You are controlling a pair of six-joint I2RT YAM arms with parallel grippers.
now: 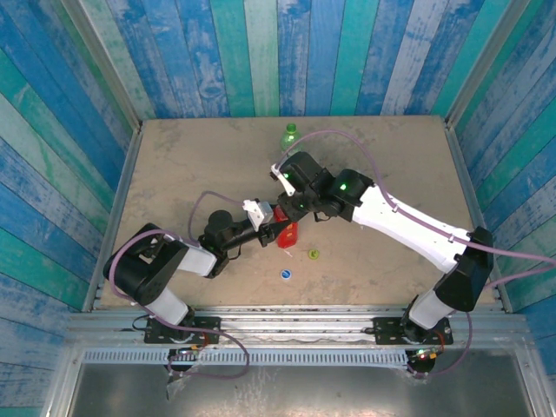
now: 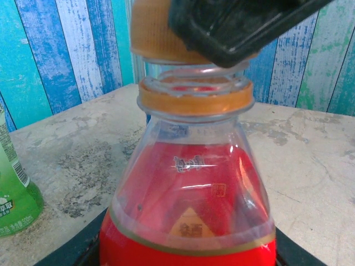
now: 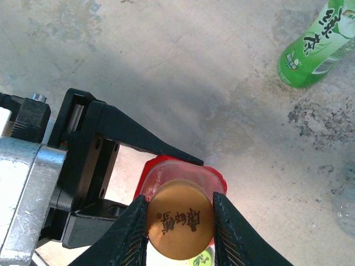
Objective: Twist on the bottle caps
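The red bottle stands upright near the table's middle, and my left gripper is shut on its body. Its dark fingers reach along the bottle's sides. My right gripper is shut on the orange cap, holding it from above. The cap sits tilted just over the open neck, slightly left of centre. A blue cap and a yellow-green cap lie loose in front of the bottle. The green bottle stands uncapped at the back.
A clear bottle shows at the right edge of the right wrist view. The green bottle stands to the red one's left in the left wrist view. Blue striped walls enclose the table on three sides.
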